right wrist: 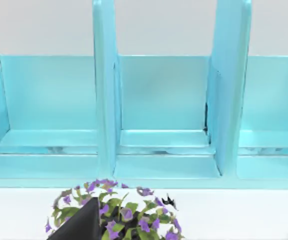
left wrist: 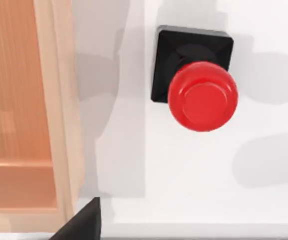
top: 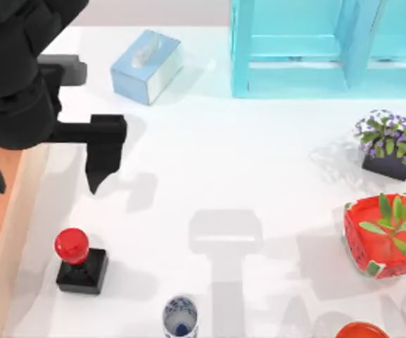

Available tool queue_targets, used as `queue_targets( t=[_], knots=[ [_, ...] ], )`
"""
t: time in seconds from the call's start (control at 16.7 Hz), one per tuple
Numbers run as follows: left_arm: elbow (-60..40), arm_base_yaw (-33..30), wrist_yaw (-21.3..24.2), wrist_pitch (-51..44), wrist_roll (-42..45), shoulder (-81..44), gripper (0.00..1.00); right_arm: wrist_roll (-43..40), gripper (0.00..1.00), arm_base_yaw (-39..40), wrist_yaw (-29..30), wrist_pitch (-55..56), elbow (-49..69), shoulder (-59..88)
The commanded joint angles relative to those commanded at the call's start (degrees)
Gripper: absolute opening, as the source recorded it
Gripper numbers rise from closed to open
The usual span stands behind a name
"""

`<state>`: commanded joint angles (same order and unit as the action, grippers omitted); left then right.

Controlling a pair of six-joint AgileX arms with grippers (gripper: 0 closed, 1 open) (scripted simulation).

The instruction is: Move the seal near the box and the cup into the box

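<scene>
Now the seal [top: 81, 260] stands below left hand [top: 97, 169].

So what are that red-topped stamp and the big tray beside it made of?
The stamp looks like plastic or lacquer: its red knob is glossy with a soft highlight, its square base matt black. The tray looks like pale orange-brown wood with a smooth, dull finish, and fine grain shows.

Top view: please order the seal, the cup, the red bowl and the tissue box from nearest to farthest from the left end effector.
From the left end effector:
1. Seal, just below it, beside the box.
2. Tissue box, above it.
3. Cup, bottom edge, middle.
4. Red bowl, far right.
</scene>
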<state>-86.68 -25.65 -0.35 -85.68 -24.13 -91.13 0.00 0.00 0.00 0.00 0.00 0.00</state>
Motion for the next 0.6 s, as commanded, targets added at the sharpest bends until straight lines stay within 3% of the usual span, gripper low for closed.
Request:
queue_targets(
  t=[0.3,0.6],
  knots=[
    [0.44,-0.74,-0.01,0.60,-0.88,-0.59,1.00,0.00,1.00,0.00,0.00,0.00,0.00,0.00],
    [4.43,-12.63,0.15,7.09,-12.94,-3.95,1.00,0.00,1.00,0.00,0.00,0.00,0.00,0.00]
  ],
)
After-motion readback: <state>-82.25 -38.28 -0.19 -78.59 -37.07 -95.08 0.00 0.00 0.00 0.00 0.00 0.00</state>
